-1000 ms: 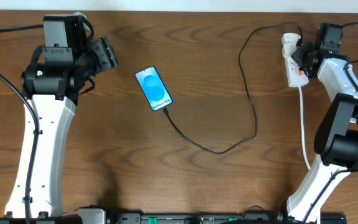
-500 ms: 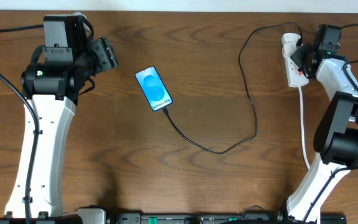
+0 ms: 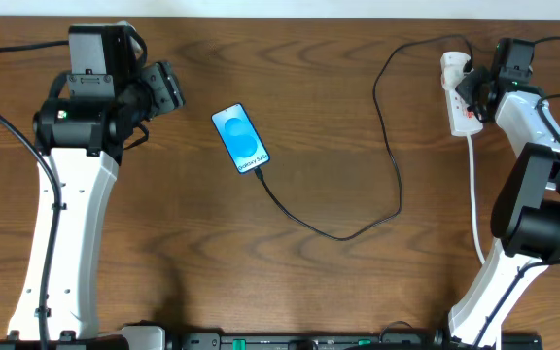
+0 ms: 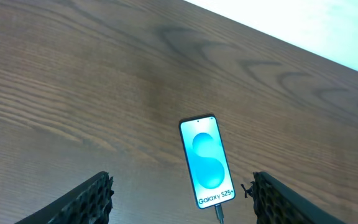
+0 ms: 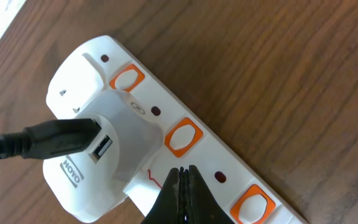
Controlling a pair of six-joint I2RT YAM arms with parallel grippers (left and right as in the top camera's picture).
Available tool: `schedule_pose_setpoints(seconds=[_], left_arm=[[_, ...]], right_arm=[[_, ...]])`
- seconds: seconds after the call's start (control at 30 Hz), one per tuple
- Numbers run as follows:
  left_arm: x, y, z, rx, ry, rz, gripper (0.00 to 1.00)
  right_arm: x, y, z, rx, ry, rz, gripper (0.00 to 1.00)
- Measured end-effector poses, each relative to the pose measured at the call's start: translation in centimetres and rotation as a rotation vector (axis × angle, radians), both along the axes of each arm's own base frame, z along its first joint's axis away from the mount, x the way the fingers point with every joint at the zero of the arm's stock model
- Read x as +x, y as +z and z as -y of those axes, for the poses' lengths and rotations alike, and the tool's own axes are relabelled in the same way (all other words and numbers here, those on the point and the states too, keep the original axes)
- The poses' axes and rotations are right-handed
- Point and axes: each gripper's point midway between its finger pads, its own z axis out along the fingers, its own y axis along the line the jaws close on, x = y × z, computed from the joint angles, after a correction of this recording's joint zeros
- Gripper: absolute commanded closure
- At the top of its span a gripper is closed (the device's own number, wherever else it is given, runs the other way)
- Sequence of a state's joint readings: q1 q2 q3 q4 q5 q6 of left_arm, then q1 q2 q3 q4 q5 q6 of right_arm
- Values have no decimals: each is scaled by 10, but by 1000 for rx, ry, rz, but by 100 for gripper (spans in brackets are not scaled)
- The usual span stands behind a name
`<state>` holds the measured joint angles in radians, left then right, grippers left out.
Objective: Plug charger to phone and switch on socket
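Observation:
The phone (image 3: 240,139) lies face up left of the table's middle, its blue screen lit (image 4: 207,162). The charger, a thin black cable (image 3: 400,190), has its connector (image 4: 219,213) in the phone's lower end. It loops right to a white adapter (image 5: 104,143) plugged into the socket (image 3: 463,119), a white strip (image 5: 216,155) with orange-red switches (image 5: 182,137). My right gripper (image 5: 182,171) is shut, its tips over the strip just below the middle switch; whether they touch it does not show. My left gripper (image 4: 182,180) hangs open above the table, left of the phone (image 3: 168,86).
A thicker white cord (image 3: 475,194) runs from the socket toward the table's front edge, along the right arm's base. A pale wall or surface borders the table's far edge (image 4: 328,25).
The right arm shifted very slightly at the socket after the earliest frame. The left arm, phone and cable have not moved.

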<state>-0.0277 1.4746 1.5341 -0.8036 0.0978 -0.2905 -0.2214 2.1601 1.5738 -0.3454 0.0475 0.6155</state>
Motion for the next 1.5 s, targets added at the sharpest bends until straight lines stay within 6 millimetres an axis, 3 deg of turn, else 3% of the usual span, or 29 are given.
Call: schedule_pose_setpoints(seconds=[0.27, 0.57, 0.83, 1.2, 1.5], left_arm=[[0, 0, 0, 0, 0, 0, 27], [0, 0, 0, 0, 0, 0, 27], [0, 0, 0, 0, 0, 0, 27], [0, 0, 0, 0, 0, 0, 27], [0, 0, 0, 0, 0, -1, 27]], right_arm=[[3, 3, 2, 10, 100, 20, 99], [-15, -8, -19, 68, 353, -42, 99], [-17, -10, -24, 33, 459, -49, 99], [-20, -11, -6, -42, 403, -88, 99], [-6, 0, 9, -72, 313, -34, 99]])
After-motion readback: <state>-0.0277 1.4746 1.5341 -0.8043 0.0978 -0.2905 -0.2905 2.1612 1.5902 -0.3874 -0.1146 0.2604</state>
